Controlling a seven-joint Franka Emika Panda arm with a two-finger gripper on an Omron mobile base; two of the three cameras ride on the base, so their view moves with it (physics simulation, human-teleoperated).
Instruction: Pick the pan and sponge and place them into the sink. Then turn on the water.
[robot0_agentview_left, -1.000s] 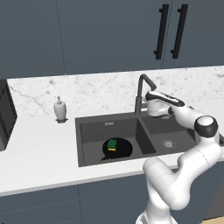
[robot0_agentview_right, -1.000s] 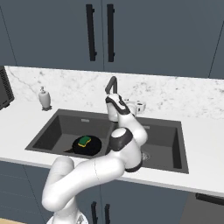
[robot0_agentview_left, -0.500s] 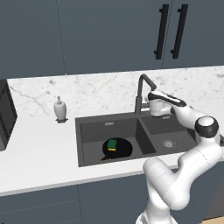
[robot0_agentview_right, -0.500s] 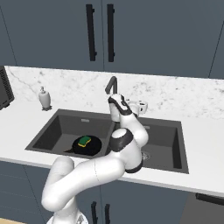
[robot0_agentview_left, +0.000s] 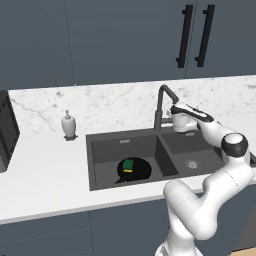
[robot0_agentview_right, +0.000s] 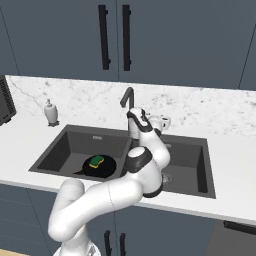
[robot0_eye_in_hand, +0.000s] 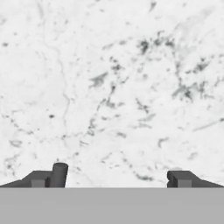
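Looking at the left basin of the sink (robot0_agentview_left: 150, 145), you'll find the pan (robot0_agentview_left: 135, 170) lying flat with the sponge (robot0_agentview_left: 128, 165) on top of it, so both are already placed. Your claw (robot0_agentview_left: 175, 120) stands wide and empty, up at the back edge of the sink beside the tap (robot0_agentview_left: 161, 107), facing the marble wall (robot0_eye_in_hand: 113, 87). No water runs yet. The tap's base sits just to the claw's left in the left base view; I judge that short sideways reach decides the next move.

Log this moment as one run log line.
pan: in sink, left basin | sponge: on pan | gripper: open, by tap | water: off
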